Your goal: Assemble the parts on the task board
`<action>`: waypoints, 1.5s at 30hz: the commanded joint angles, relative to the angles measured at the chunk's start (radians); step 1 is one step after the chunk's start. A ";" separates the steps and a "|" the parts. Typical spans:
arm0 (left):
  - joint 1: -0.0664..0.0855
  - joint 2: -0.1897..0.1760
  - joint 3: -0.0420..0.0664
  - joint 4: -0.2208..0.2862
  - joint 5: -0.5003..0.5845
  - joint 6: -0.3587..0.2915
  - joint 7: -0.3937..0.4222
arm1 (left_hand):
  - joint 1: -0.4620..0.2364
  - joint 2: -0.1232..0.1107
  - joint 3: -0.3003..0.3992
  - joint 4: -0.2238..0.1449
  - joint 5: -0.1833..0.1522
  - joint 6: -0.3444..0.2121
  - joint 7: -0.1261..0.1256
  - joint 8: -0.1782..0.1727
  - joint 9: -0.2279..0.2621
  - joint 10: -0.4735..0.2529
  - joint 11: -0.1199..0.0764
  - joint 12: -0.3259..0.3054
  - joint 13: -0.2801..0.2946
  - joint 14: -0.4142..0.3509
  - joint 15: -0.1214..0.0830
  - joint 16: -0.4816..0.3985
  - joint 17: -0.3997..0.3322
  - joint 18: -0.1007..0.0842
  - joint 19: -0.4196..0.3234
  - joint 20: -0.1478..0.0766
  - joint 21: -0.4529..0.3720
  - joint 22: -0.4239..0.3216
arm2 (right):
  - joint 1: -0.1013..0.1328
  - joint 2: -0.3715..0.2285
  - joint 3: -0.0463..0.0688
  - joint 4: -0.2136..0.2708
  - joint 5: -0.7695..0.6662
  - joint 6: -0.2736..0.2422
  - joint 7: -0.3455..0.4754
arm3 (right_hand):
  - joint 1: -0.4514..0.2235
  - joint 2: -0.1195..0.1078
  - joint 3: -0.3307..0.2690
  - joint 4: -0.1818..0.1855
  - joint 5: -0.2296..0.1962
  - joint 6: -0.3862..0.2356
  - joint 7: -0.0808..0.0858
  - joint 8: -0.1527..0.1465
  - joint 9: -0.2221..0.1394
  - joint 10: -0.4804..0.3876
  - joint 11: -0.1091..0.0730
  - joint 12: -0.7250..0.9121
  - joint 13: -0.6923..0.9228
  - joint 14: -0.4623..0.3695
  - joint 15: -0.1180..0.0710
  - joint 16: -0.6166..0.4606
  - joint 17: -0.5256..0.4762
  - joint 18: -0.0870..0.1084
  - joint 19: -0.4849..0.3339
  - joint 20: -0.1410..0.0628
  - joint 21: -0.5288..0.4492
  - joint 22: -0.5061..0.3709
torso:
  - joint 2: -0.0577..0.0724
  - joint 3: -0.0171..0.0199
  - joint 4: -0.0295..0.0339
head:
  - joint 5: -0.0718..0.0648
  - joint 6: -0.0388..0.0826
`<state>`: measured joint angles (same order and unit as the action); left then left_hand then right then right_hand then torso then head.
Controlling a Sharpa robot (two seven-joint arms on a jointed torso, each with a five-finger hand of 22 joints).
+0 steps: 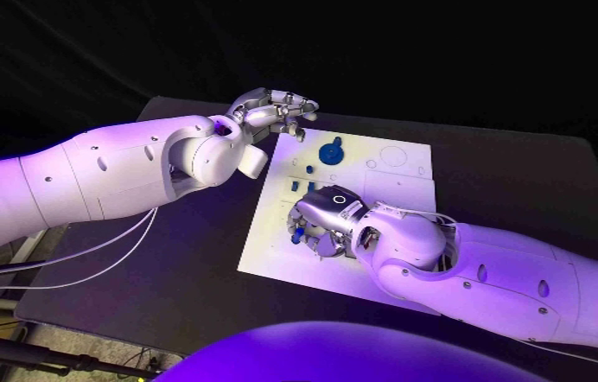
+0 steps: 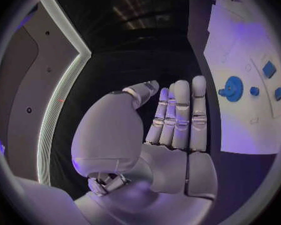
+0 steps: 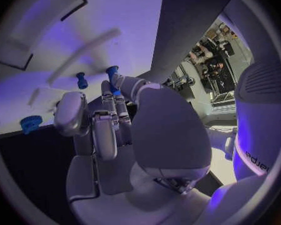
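The bench (image 1: 162, 287) is a dark, flat top, and the room beyond it is black in the head view. A white board (image 1: 374, 194) lies in its middle, turned a little askew. Two thin white cables (image 1: 87, 261) run across the near left part of the bench, under the left arm.

The left hand (image 1: 268, 110) hangs over the bench just off the far left corner of the board. In its wrist view the fingers (image 2: 181, 115) stand straight and pressed side by side, with the thumb beside them and nothing in the palm. Just beyond those fingertips, on the board, lies a round blue gear (image 1: 330, 152) with a small knob on its side. Near it are a little blue peg (image 2: 254, 91) and two small blue blocks (image 2: 269, 69).

The right hand (image 1: 321, 222) lies low over the near left part of the board, palm down. Its fingers (image 3: 109, 115) are curled together, and a small blue pin (image 3: 112, 74) stands at their tips, pinched there. A second blue pin (image 3: 82, 80) stands upright on the board just beside those fingertips, apart from them. A blue toothed wheel (image 3: 30, 123) sits by the board's edge, on the side of the hand away from the thumb
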<state>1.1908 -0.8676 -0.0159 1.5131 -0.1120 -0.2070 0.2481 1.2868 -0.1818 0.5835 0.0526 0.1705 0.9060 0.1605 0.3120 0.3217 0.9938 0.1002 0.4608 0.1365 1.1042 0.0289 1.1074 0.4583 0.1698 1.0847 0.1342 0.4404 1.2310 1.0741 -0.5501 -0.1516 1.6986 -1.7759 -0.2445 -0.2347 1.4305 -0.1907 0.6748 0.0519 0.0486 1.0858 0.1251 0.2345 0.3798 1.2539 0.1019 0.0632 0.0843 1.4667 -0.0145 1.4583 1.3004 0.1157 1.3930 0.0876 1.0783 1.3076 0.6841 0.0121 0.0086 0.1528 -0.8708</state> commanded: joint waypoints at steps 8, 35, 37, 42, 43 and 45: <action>0.001 0.000 0.001 0.004 0.003 0.008 0.004 | 0.000 0.009 -0.003 0.002 -0.001 -0.009 -0.001 0.006 0.002 -0.007 -0.001 0.003 -0.001 -0.002 0.000 -0.004 -0.001 0.011 0.010 0.000 -0.004 -0.001 | -0.003 0.013 -0.007 -0.010 -0.023 0.008 -0.010 | -0.098 -0.033 -0.012 -0.015 0.013 -0.048 0.015 -0.016 0.001 -0.021 -0.023 -0.003 -0.011 0.048 0.012 0.000 -0.003 -0.008 -0.014 0.007 -0.031 -0.004 | -0.001 -0.0007 -0.0009 | 0.000 -0.002; 0.000 0.001 0.000 -0.002 0.003 0.011 0.004 | -0.001 0.010 -0.004 0.004 -0.002 -0.011 0.000 0.006 0.001 -0.007 0.000 0.003 -0.001 -0.002 0.000 -0.004 -0.002 0.011 0.011 0.000 -0.006 -0.002 | 0.021 -0.129 0.005 0.117 0.020 -0.199 0.001 | -0.153 -0.058 -0.176 -0.020 0.039 -0.099 0.044 -0.058 -0.029 -0.182 0.009 0.027 -0.012 0.030 0.039 -0.028 -0.060 0.011 -0.045 0.037 -0.145 -0.061 | -0.004 0.0004 -0.0032 | -0.028 0.019; 0.000 0.001 -0.001 -0.003 0.003 0.011 0.003 | -0.001 0.010 -0.004 0.004 -0.002 -0.011 0.000 0.006 0.001 -0.007 0.000 0.003 -0.001 -0.002 0.000 -0.004 -0.002 0.011 0.011 0.000 -0.006 -0.002 | 0.035 -0.162 0.008 0.135 0.054 -0.206 0.001 | -0.153 -0.055 -0.186 -0.016 0.036 -0.099 0.043 -0.060 -0.032 -0.174 0.007 0.034 -0.010 0.030 0.038 -0.028 -0.060 0.010 -0.042 0.036 -0.140 -0.059 | -0.005 0.0003 -0.0047 | -0.037 0.022; 0.000 -0.002 -0.007 -0.003 0.003 0.012 0.002 | -0.001 0.010 -0.004 0.004 -0.002 -0.011 0.000 0.006 0.001 -0.007 0.000 0.003 -0.001 -0.002 0.000 -0.004 -0.002 0.011 0.011 0.000 -0.006 -0.002 | 0.086 -0.289 0.011 0.179 0.234 -0.197 -0.017 | -0.165 -0.054 -0.211 0.003 0.031 -0.095 0.033 -0.063 -0.038 -0.099 -0.008 0.071 0.005 0.039 0.027 -0.016 -0.035 0.003 -0.023 0.028 -0.104 -0.040 | -0.010 -0.0018 -0.0097 | -0.070 0.030; 0.000 -0.003 -0.008 -0.003 0.003 0.012 0.001 | -0.001 0.010 -0.004 0.004 -0.002 -0.011 0.000 0.006 0.001 -0.007 0.000 0.003 -0.001 -0.002 0.000 -0.004 -0.002 0.011 0.011 0.000 -0.006 -0.002 | 0.096 -0.319 0.011 0.186 0.274 -0.189 -0.024 | -0.168 -0.054 -0.213 0.008 0.032 -0.094 0.030 -0.063 -0.039 -0.078 -0.013 0.079 0.010 0.041 0.024 -0.012 -0.028 0.002 -0.018 0.026 -0.094 -0.034 | -0.011 -0.0022 -0.0113 | -0.076 0.031; 0.000 -0.004 -0.010 -0.004 0.003 0.011 0.001 | -0.001 0.010 -0.004 0.004 -0.002 -0.011 0.000 0.006 0.001 -0.007 0.000 0.003 -0.001 -0.002 0.000 -0.004 -0.002 0.011 0.011 0.000 -0.006 -0.002 | 0.109 -0.373 0.012 0.197 0.333 -0.177 -0.042 | -0.182 -0.062 -0.224 0.024 0.029 -0.094 0.023 -0.064 -0.039 -0.032 -0.024 0.093 0.021 0.046 0.014 -0.005 -0.015 -0.002 -0.008 0.017 -0.072 -0.022 | -0.014 -0.0031 -0.0160 | -0.090 0.036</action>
<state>1.1904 -0.8723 -0.0260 1.5083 -0.1120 -0.2070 0.2459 1.2868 -0.1818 0.5835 0.0526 0.1705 0.8989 0.1606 0.3120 0.3217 0.9938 0.1002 0.4608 0.1368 1.1042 0.0289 1.1074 0.4576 0.1697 1.0920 0.1341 0.4404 1.2303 1.1810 -0.9112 -0.1389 1.8873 -1.6020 -0.4229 -0.2463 1.2576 -0.2503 0.4526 0.0703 0.0795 0.9913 0.1519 0.1756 0.3412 1.2112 0.0817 0.1533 0.1030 1.4655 0.0044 1.4507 1.2820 0.1157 1.3796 0.1048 1.0012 1.2823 0.6749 0.0109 -0.0012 0.0805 -0.8401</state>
